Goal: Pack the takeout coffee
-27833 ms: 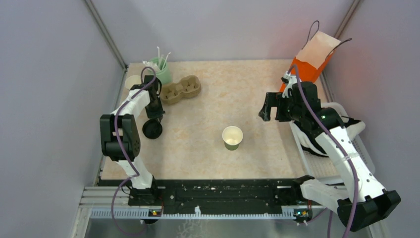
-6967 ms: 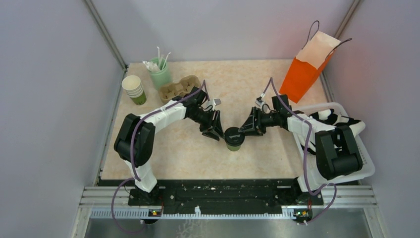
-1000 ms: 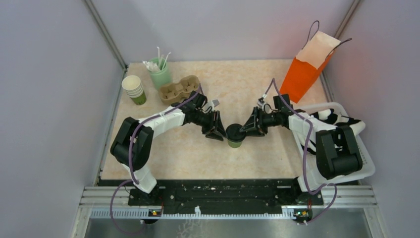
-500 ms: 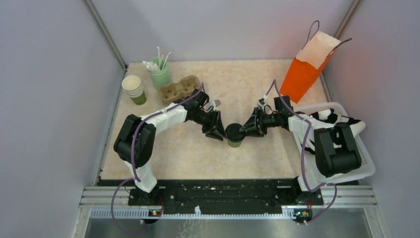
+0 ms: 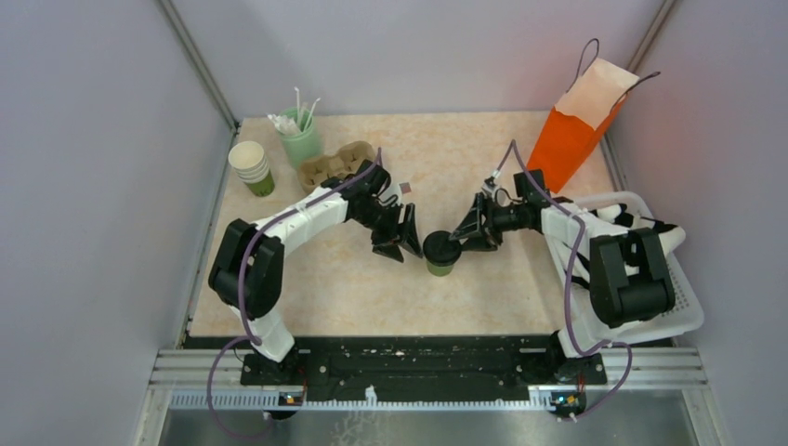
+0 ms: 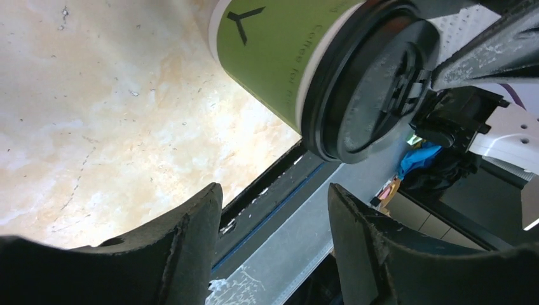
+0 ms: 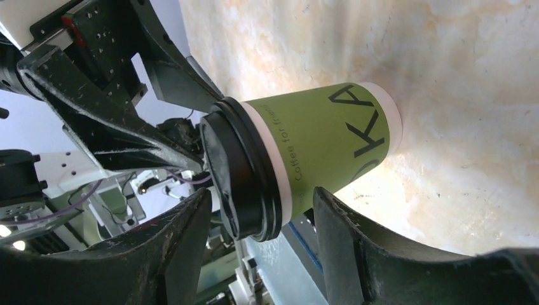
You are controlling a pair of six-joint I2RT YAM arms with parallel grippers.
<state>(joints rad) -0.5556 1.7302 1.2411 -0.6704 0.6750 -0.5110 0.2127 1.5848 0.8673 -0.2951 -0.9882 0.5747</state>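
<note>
Takeout coffee (image 5: pixel 439 253) upright on the table (image 5: pixel 483 158)
Left gripper (image 5: pixel 409 240) sits just left of it, right gripper (image 5: pixel 460 237) just right (both spread, neither pinching); orange bag (image 5: pixel 569 149) stands well apart.

Matt olive-green paper wraps the takeout coffee (image 7: pixel 324 149) on my feed, under a faintly glossy black plastic lid (image 7: pixel 245 171); the tabletop (image 7: pixel 477 63) looks smooth, stone-patterned beige, lightly scuffed.

left arm (image 5: pixel 297 218) and right arm (image 5: pixel 569 230): white shells, black joints, purple cables (image 5: pixel 210 376) looped alongside. left gripper (image 6: pixel 273 197) and right gripper (image 7: pixel 262 197) are matte black, scuffed pale.
</note>
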